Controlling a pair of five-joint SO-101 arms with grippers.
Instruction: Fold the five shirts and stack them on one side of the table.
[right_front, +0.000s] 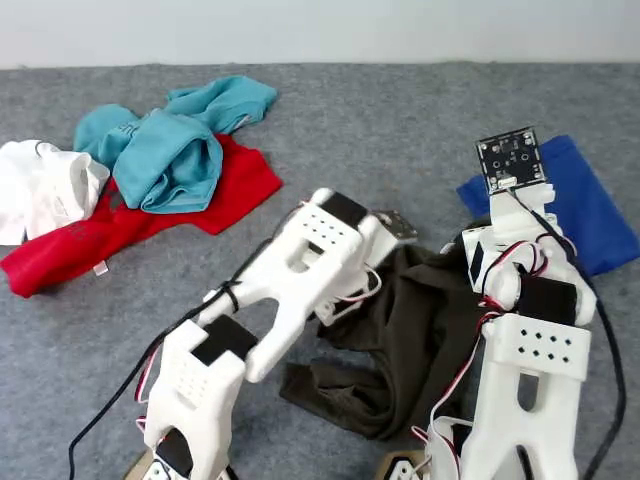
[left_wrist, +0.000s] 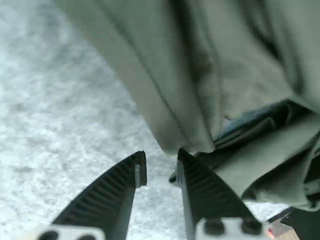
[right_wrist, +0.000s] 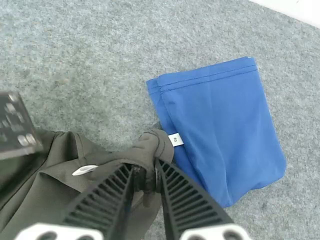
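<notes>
- Done: the blue shirt (right_front: 590, 210) lies folded by the table's right edge.
- Under way: dark shirt (right_front: 420, 330) crumpled mid-table; right gripper (right_wrist: 145, 170) pinches its fold, left gripper (left_wrist: 161, 162) slightly parted at its hem, empty.
- Left to fold: red shirt (right_front: 150, 225), teal shirt (right_front: 170, 150) and white shirt (right_front: 40, 185), heaped at the far-left corner.

1. Desk (right_front: 400, 120): grey covering, carpet-like, flecked pale and dark, short fuzzy nap.
2. Wall (right_front: 320, 30): pale, plain, meets the desk along its far edge.
3. Join between them: straight, near level.
</notes>
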